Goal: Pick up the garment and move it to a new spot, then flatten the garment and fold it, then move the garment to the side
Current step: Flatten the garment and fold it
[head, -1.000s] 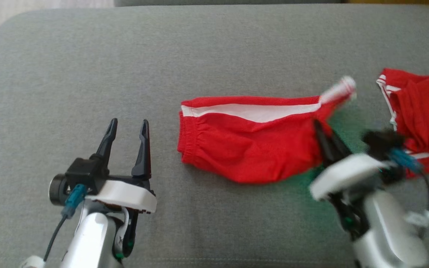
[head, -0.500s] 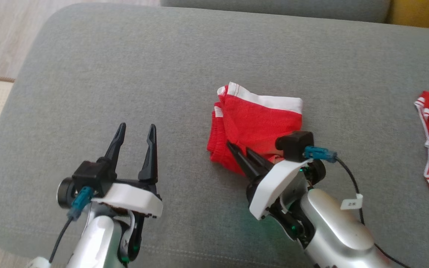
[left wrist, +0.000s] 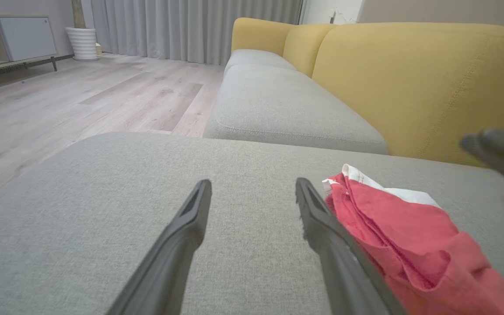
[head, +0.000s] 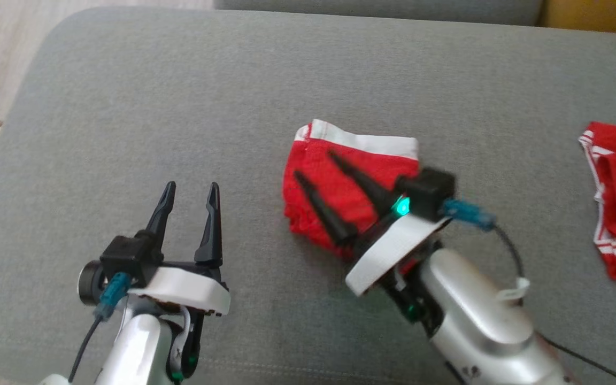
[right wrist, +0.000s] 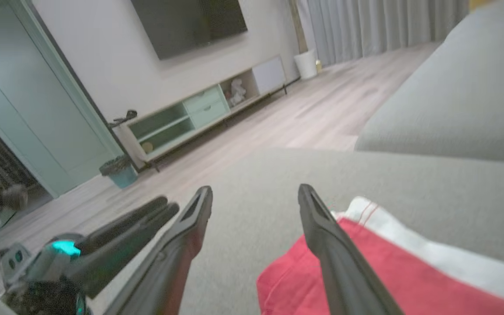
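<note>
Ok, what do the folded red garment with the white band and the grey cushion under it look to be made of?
The folded red garment looks like a thin, soft knit, probably a matte sports fabric: it creases and lies limp in loose layers. The grey cushion looks upholstered in a coarse, matte woven fabric: a fine speckled weave and a stitched seam show.

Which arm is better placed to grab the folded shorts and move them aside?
Right. The right gripper is open directly over the red shorts; the left gripper, also open, is off to the side over bare cushion.
</note>
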Controlling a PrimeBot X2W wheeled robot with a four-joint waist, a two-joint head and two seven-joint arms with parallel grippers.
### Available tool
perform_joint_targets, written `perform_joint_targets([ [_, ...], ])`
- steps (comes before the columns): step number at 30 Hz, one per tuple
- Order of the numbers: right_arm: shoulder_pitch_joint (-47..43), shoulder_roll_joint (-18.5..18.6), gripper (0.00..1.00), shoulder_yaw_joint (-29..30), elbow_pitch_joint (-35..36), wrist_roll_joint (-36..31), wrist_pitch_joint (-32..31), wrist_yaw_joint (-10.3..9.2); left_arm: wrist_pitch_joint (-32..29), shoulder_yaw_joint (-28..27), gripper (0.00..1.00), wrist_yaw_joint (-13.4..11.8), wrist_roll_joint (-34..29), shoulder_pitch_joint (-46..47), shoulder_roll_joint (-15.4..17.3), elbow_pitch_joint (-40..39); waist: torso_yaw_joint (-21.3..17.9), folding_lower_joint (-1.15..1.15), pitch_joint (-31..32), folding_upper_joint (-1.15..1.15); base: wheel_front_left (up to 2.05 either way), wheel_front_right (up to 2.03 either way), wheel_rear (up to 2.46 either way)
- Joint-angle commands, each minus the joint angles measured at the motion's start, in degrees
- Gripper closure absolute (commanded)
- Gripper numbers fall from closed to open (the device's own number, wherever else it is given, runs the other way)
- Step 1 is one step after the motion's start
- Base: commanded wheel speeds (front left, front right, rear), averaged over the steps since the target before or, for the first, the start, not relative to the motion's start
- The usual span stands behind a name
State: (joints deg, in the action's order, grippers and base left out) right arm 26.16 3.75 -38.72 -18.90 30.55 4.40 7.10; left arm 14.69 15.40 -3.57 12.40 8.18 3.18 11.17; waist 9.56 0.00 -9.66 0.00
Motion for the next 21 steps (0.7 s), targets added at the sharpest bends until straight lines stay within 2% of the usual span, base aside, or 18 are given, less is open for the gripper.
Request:
perform_joint_targets([
  [1,1.2,-0.9,0.0,0.8,2.3,-1.0,0.8,0.39,0.3,-2.4,0.0,-0.3,-0.5,0.9,0.5,-2.1,-0.8,0.0,0.2,0.0,0.0,0.0,0.0],
  [6,-3.2,-0.9,0.0,14.0,6.1,-7.7,1.7,0.39,0.3,-2.8,0.0,-0.3,-1.2,0.5,1.1,-2.8,-3.1,0.0,1.0,0.0,0.0,0.0,0.0],
  [13,-13.7,-0.3,0.0,31.2,14.1,-16.6,-2.3,0.39,0.3,-3.0,0.0,-0.6,-2.1,-0.3,2.6,-3.6,-6.0,0.0,2.2,0.0,0.0,0.0,0.0],
  [16,-17.4,-0.4,0.0,35.0,17.4,-18.6,-4.2,0.39,0.3,-3.1,0.0,-0.8,-2.4,-0.7,3.3,-4.2,-6.9,0.0,2.6,0.0,0.0,0.0,0.0],
  [21,-21.0,-0.5,0.0,36.8,21.2,-19.9,-6.5,0.39,0.0,-3.3,0.0,-1.3,-2.6,-1.6,4.4,-5.1,-7.8,0.0,3.8,0.0,0.0,0.0,0.0],
])
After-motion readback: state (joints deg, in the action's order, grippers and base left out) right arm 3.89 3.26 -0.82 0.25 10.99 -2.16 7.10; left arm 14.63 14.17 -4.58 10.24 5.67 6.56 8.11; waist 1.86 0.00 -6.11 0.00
